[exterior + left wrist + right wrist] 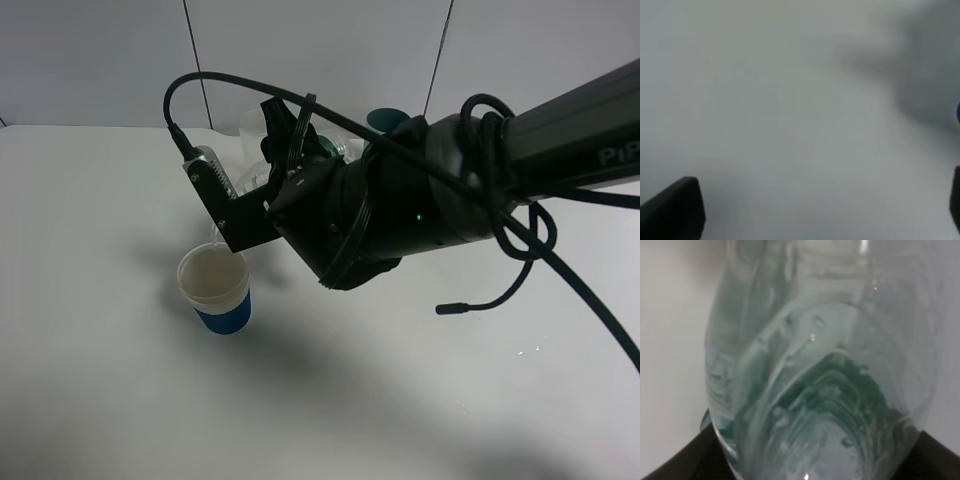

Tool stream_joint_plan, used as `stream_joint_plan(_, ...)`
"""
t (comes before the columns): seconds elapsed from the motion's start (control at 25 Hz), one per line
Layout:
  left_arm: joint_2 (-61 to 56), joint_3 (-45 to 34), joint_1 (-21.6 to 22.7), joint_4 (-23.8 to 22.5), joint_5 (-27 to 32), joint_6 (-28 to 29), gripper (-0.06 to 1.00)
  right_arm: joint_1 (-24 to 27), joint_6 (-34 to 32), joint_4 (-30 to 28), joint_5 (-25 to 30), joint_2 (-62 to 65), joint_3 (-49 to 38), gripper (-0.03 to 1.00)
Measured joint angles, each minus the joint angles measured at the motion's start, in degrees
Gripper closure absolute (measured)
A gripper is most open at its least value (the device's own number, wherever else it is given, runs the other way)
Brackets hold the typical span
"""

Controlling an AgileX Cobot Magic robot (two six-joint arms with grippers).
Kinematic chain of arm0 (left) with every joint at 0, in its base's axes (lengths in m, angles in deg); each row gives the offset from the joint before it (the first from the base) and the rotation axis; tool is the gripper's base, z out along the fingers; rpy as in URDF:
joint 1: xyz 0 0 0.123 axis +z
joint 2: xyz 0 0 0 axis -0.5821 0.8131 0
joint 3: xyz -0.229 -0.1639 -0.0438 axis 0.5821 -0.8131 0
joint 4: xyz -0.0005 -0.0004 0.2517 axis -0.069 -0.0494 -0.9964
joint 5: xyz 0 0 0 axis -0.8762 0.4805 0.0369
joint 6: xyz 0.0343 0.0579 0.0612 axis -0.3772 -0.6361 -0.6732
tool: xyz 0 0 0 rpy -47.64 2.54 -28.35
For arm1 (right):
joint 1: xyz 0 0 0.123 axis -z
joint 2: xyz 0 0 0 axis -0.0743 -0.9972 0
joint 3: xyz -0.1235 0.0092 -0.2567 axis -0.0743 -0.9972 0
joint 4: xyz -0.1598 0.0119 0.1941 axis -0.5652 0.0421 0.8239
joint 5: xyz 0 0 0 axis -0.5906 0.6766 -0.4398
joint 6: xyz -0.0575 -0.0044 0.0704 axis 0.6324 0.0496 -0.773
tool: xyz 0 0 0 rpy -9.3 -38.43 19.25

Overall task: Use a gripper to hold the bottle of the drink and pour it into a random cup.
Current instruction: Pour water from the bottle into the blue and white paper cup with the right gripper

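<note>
My right gripper reaches across to the left of the exterior high view, shut on the bottle of the drink. The bottle is tipped, with its mouth over the cup. The cup is short, with a blue lower band, a white rim and pale liquid inside. In the right wrist view the clear bottle with its green label fills the picture, and a black finger shows at each lower corner. My left gripper is open over bare table, with a blurred fingertip at each side. It is out of the exterior high view.
A teal-green cup stands at the back behind the right arm. A loose black cable hangs from the right arm over the white table. A white wall closes the far side.
</note>
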Motion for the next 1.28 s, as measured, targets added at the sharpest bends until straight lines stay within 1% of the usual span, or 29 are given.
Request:
stream_joint_plan(0.32,0.0,0.0,0.0,0.0,0.0,0.0,-0.05,0.0,0.7,0.0,0.0,0.0,0.0,0.40)
stream_joint_plan(0.56,0.0,0.0,0.0,0.0,0.0,0.0,-0.05,0.0,0.7,0.0,-2.5,0.0,0.0,0.40)
stream_joint_plan(0.76,0.0,0.0,0.0,0.0,0.0,0.0,-0.05,-0.8,0.8,-0.1,-2.9,0.0,0.0,0.40)
stream_joint_plan(1.12,0.0,0.0,0.0,0.0,0.0,0.0,-0.05,-1.0,4.6,-0.1,-2.9,0.0,0.0,0.40)
stream_joint_plan(1.28,0.0,0.0,0.0,0.0,0.0,0.0,-0.05,-1.2,5.2,-0.2,-2.9,0.0,0.0,0.40)
